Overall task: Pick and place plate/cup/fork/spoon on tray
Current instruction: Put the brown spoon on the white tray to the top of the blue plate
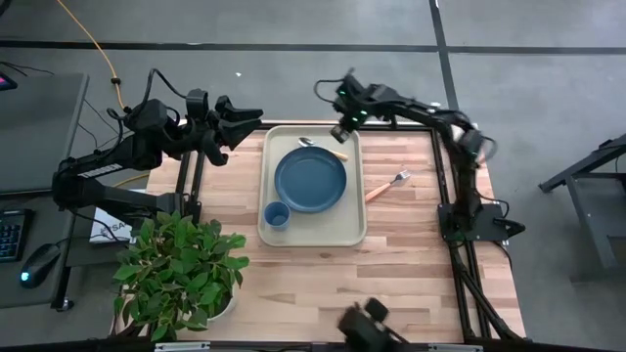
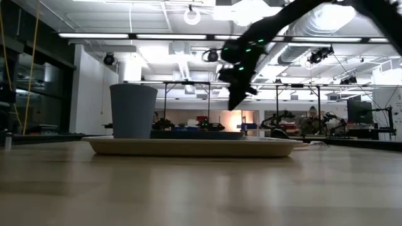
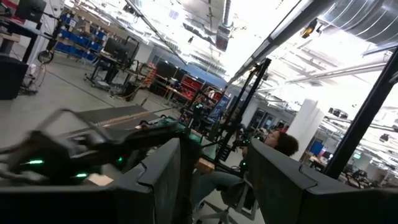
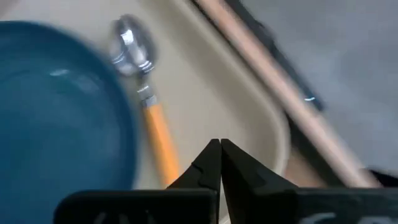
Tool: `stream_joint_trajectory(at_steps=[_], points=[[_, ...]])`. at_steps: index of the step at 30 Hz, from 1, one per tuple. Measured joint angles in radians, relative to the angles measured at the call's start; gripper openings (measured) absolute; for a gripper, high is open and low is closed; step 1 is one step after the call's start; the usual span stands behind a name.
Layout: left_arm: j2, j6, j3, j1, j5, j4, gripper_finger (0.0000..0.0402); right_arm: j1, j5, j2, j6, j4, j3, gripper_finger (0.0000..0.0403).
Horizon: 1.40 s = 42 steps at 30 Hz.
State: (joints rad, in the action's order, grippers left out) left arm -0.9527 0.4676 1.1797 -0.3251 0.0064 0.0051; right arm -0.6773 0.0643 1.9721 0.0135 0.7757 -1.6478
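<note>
The beige tray (image 1: 352, 231) lies mid-table. On it rest the dark-blue plate (image 1: 310, 180), the small blue cup (image 1: 276, 214) at its near left corner, and the spoon (image 1: 323, 147) along its far end, which also shows in the right wrist view (image 4: 146, 106). The fork (image 1: 388, 184) lies on the bare table just right of the tray. My right gripper (image 1: 339, 132) is shut and empty, in the air above the tray's far right corner (image 4: 219, 155). My left gripper (image 1: 249, 122) is open and empty, raised beyond the tray's far left corner.
A potted plant (image 1: 181, 274) stands at the table's near left corner. Bare wood lies near and right of the tray. In the low view the cup (image 2: 133, 111) stands tall on the tray (image 2: 195, 146), with the right gripper (image 2: 237, 100) above.
</note>
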Motion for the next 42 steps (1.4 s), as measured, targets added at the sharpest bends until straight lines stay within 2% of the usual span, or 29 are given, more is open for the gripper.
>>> stream_joint_trajectory(at_steps=[5,8,10,13,27,42], points=[[0.000,0.000,0.000,-0.002,-0.002,0.000,0.0168,0.010,0.103,-0.208,-0.070,-0.133,0.336,0.0000],[0.000,0.000,0.000,-0.002,-0.003,0.001,0.0168,0.025,0.192,-0.240,-0.111,-0.198,0.452,0.0000],[0.000,0.000,0.000,-0.002,-0.003,0.001,0.0168,0.037,0.215,-0.230,-0.127,-0.225,0.492,0.0000],[0.000,0.000,0.000,-0.002,-0.003,0.001,0.0168,0.057,0.197,-0.201,-0.129,-0.281,0.499,0.0000],[0.000,0.000,0.000,-0.002,-0.035,0.001,0.0168,0.062,0.127,-0.071,-0.107,-0.315,0.464,0.0000],[0.000,0.000,0.000,-0.003,-0.055,0.001,0.0168,0.063,0.108,-0.039,-0.145,-0.383,0.464,0.0000]])
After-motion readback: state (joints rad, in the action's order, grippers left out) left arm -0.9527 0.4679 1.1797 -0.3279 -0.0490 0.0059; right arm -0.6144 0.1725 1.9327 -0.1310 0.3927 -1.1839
